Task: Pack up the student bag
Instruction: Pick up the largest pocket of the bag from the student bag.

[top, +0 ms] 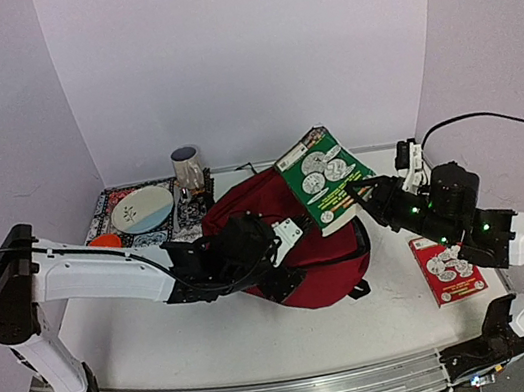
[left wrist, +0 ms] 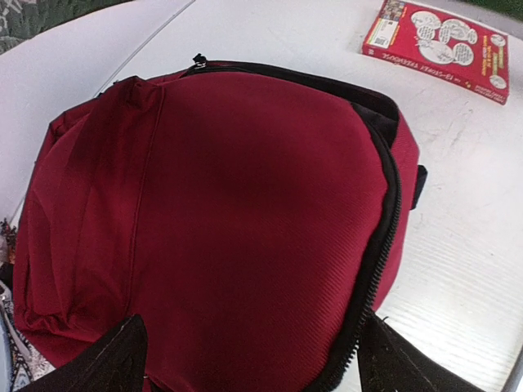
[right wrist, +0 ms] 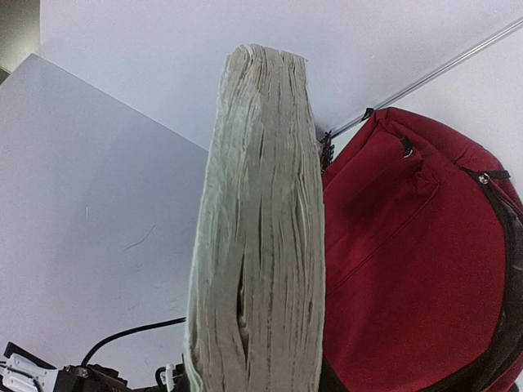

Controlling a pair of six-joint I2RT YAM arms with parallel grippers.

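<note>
The student bag (top: 332, 275), dark red with black zips, lies in the middle of the table. My left gripper (top: 286, 243) hovers low over its near side. In the left wrist view the gripper (left wrist: 252, 322) is open, its black fingertips (left wrist: 122, 343) wide apart over the bag's red panel (left wrist: 245, 180), and the zip (left wrist: 384, 212) gapes along the right edge. My right gripper (top: 369, 199) is shut on a thick green book (top: 324, 173), held tilted above the bag's far right side. In the right wrist view the book's grey page edge (right wrist: 257, 245) stands upright beside the bag (right wrist: 425, 269).
A red book (top: 447, 268) lies flat on the table to the right of the bag, also seen from the left wrist (left wrist: 441, 45). At the back left, a patterned mat (top: 111, 204) carries a plate (top: 142, 209) and a mug (top: 187, 168); a small orange object (top: 105, 241) sits nearby.
</note>
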